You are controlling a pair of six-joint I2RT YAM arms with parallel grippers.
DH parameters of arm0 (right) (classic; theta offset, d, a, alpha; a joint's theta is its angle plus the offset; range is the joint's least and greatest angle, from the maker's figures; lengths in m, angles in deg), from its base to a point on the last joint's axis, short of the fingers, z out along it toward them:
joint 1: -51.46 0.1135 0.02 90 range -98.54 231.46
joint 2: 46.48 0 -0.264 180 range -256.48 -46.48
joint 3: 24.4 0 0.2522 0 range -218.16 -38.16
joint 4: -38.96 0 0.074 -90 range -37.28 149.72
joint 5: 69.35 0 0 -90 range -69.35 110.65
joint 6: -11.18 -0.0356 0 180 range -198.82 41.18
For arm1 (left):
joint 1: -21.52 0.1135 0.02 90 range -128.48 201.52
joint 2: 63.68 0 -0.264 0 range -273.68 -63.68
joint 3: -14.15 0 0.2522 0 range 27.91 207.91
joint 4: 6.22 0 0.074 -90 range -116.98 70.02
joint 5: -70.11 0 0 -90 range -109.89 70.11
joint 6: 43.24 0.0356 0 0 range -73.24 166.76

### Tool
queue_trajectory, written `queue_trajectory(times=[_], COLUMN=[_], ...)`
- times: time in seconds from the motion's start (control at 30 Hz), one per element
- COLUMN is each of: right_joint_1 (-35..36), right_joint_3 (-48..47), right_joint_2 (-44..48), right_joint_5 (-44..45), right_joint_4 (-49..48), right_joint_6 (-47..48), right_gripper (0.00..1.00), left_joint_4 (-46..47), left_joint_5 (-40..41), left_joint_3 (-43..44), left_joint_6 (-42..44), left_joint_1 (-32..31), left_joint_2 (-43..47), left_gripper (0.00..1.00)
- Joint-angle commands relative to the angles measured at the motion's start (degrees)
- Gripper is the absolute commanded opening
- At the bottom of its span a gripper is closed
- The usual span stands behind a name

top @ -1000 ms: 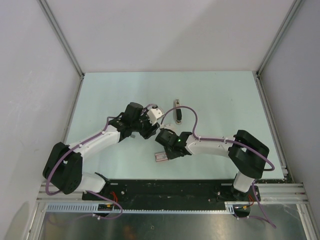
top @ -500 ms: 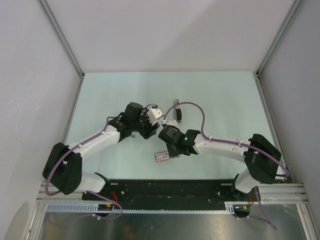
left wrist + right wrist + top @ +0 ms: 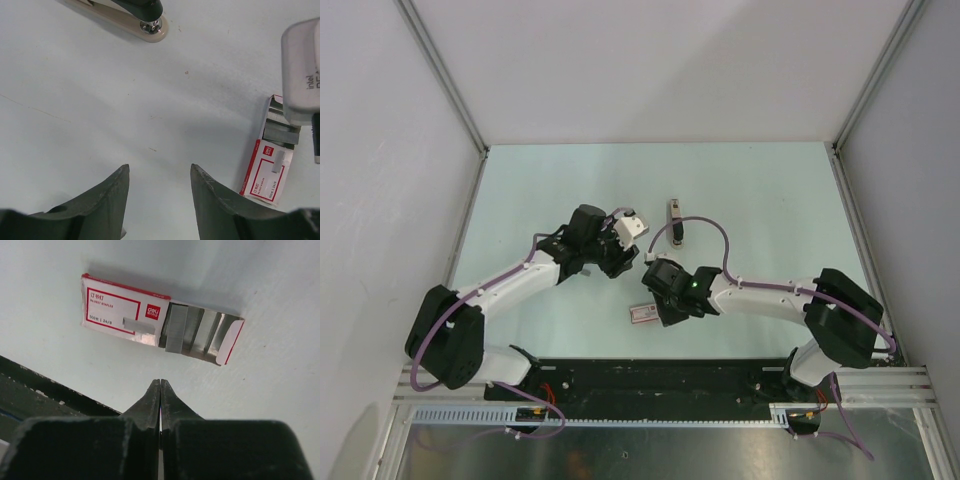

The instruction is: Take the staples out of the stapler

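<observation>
The right pincer (image 3: 160,386) had just pressed its fingers together. A second earlier they stood partly spread; now they met tip to tip with nothing between them. They hung just on the near side of the red-and-white staple box (image 3: 125,312), toward the arm bases. The right arm's elbow had also swung outward, away from the box, while the wrist stayed close above it.

The box lay on the counter (image 3: 770,200) with its tray slid out, grey staple strips visible inside. One loose strip (image 3: 138,325) rested across the printed lid.

The stapler (image 3: 674,219) lay untouched on the counter beyond the box, on the side away from the arm bases and well apart from it. It sat where it had a second before. Whether any staples remained in it could not be told.

The left pincer (image 3: 160,172) hung spread and empty on the far side of the box, between it and the stapler.

With the right pincer shut on nothing beside that loose strip, the strip had probably been set down. The unloading looked close to finished.
</observation>
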Motion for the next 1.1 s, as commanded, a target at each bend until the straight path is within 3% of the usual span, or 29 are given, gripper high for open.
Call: queue_trajectory(times=[0.0,1.07], right_joint_1=[-0.07,-5.04], right_joint_3=[1.13,1.89], right_joint_2=[1.47,-0.82], right_joint_5=[-3.21,-8.18], right_joint_4=[-2.90,-7.39], right_joint_6=[0.93,4.84], right_gripper=[0.00,0.00], left_joint_4=[0.25,0.21], left_joint_5=[-0.56,-0.64], left_joint_3=[-0.15,-0.41], left_joint_6=[-0.08,0.47], left_joint_1=[0.41,0.61], left_joint_2=[1.30,1.70], left_gripper=[0.57,0.57])
